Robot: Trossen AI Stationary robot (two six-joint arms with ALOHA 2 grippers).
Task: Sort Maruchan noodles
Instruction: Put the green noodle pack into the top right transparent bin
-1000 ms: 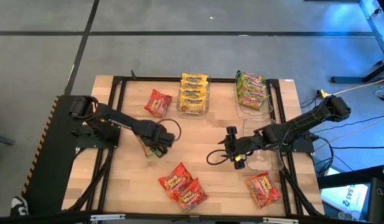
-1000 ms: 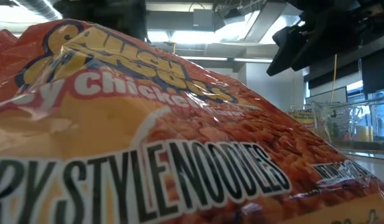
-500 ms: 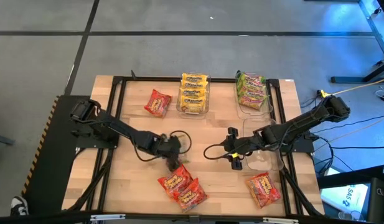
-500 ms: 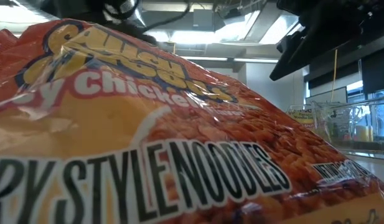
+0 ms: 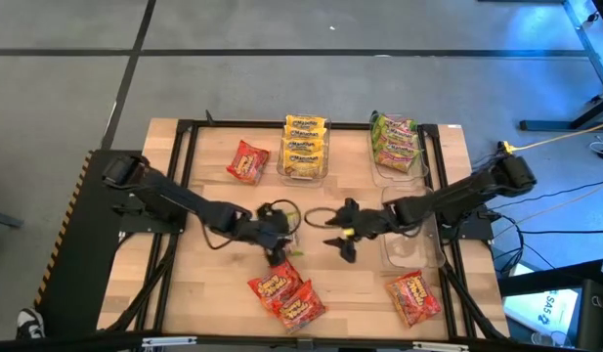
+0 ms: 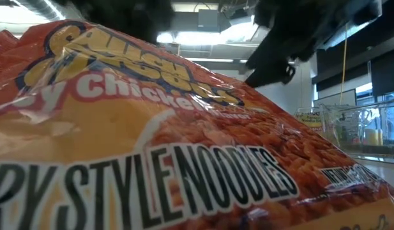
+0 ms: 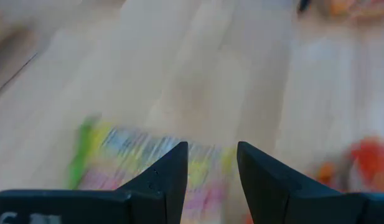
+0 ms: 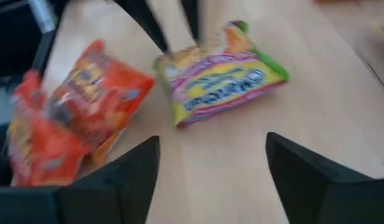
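Both arms have swung in toward desk centre since 1 s ago: left gripper (image 5: 279,249) has its jaws part open over a light green packet (image 8: 220,74) just above the 2 red-orange packets (image 5: 286,290), right gripper (image 5: 342,238) with jaws wide apart just beside it. Step looks like a pick-up of the green packet; next move calls for the right jaws to close on it, then carry to the green bin (image 5: 399,168).
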